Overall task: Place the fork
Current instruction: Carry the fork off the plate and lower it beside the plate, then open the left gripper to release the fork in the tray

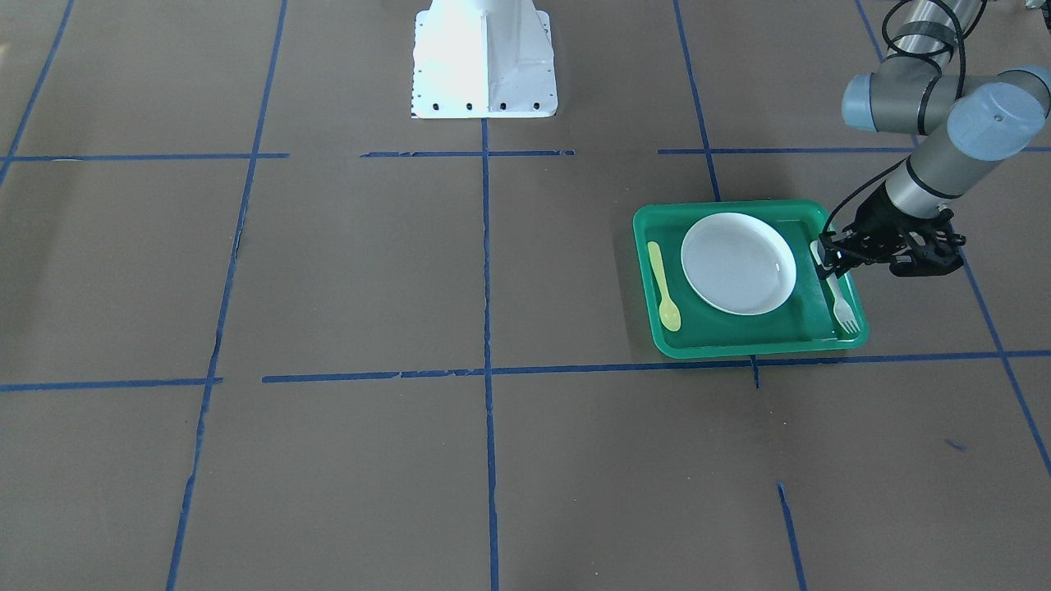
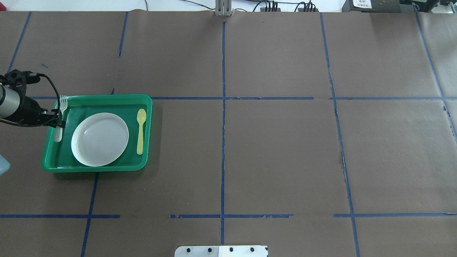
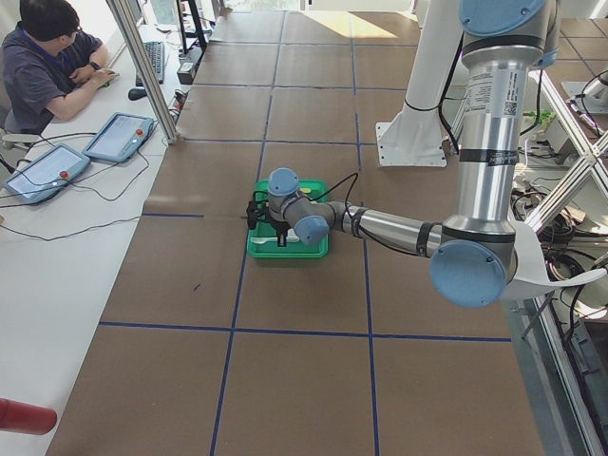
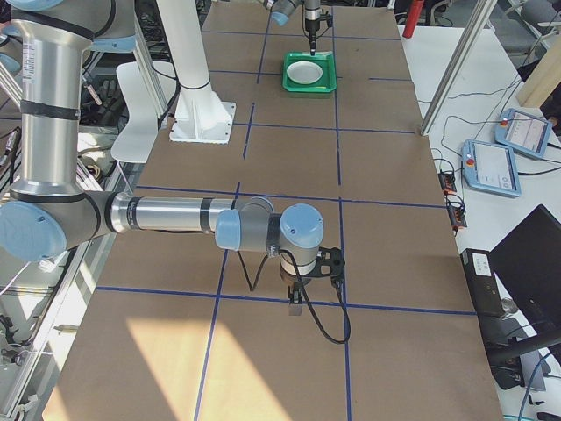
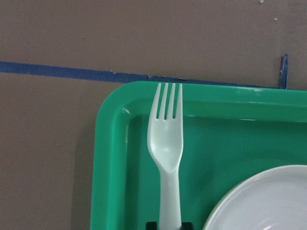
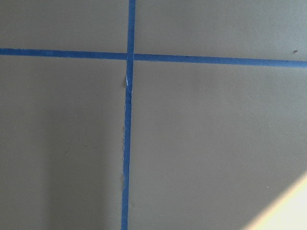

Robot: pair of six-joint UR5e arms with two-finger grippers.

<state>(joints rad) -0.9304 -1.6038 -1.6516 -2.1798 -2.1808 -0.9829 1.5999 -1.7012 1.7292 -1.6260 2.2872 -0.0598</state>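
The whitish plastic fork point(image 5: 167, 143) is held just above the side of the green tray point(image 5: 110, 158), between the rim and the white plate point(image 5: 259, 201). My left gripper point(image 1: 829, 261) is low over the tray and shut on the fork's handle; its dark fingertips point(image 5: 151, 225) flank the handle. The fork point(image 2: 61, 110), tray point(image 2: 96, 167) and plate point(image 2: 100, 139) also show in the overhead view. My right gripper point(image 4: 298, 303) hangs over bare table far away; I cannot tell whether it is open or shut.
A yellow plastic spoon point(image 2: 140, 132) lies in the tray on the plate's other side. The robot's white base point(image 1: 484, 61) stands at the table's edge. Blue tape lines cross the brown table. An operator point(image 3: 47, 57) sits at a side desk.
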